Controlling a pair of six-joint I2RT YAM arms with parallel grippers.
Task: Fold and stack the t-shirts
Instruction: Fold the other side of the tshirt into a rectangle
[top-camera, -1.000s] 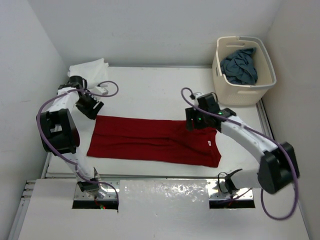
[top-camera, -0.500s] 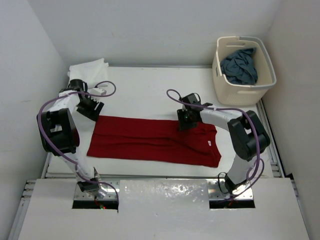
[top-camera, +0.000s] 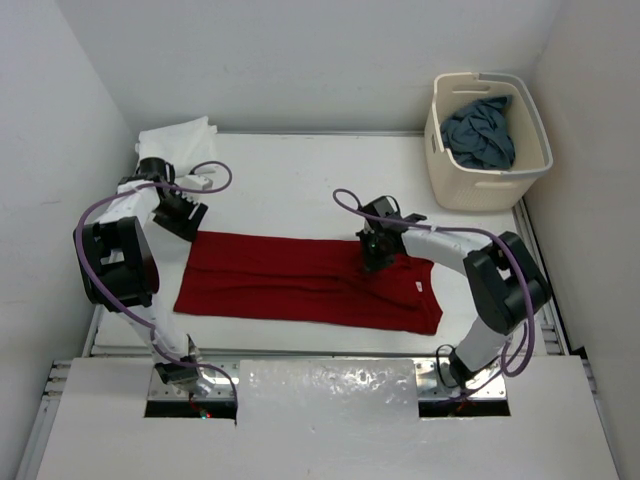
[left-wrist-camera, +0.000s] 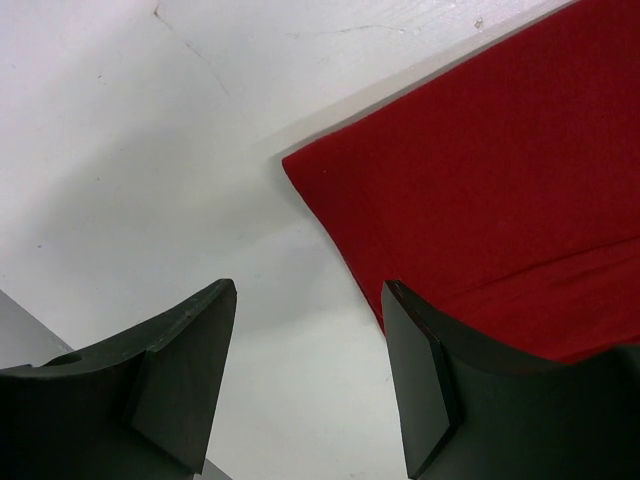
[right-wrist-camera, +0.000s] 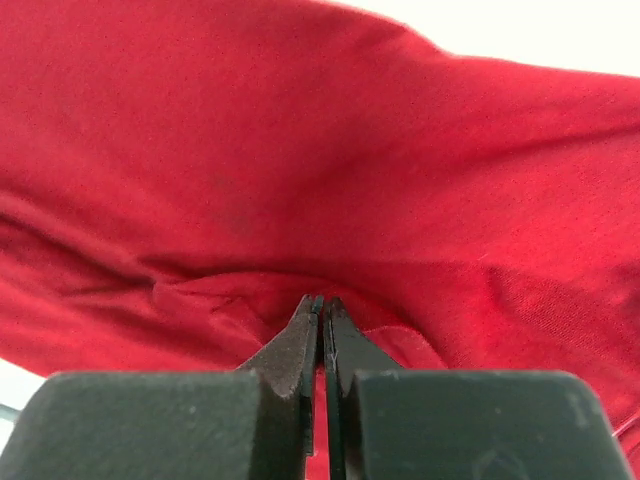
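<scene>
Top external view: the red t-shirt (top-camera: 300, 285) lies flat as a long band across the near half of the white table (top-camera: 290, 180). My left gripper (top-camera: 185, 215) stands at the shirt's far left corner. My right gripper (top-camera: 372, 255) is down on the cloth just inside the far edge, right of the middle. A white t-shirt (top-camera: 178, 135) lies bunched in the far left corner of the table. At far right stands the cream laundry basket (top-camera: 455, 185), upright, and in it a crumpled blue-grey t-shirt (top-camera: 480, 130) fills the bottom. Only this view shows the basket, the two other shirts and the full length of the red one.

Left wrist view: my jaws stand apart, with nothing between them. One finger (left-wrist-camera: 175, 380) is over bare table, and the other is over the red cloth just beside the shirt's pointed corner. From above, the spread of these jaws cannot be read.

Right wrist view: my jaws are pressed together, pinching a small pucker of the red cloth at their tips, with creases running away to the left. Red fabric fills almost the whole frame.
</scene>
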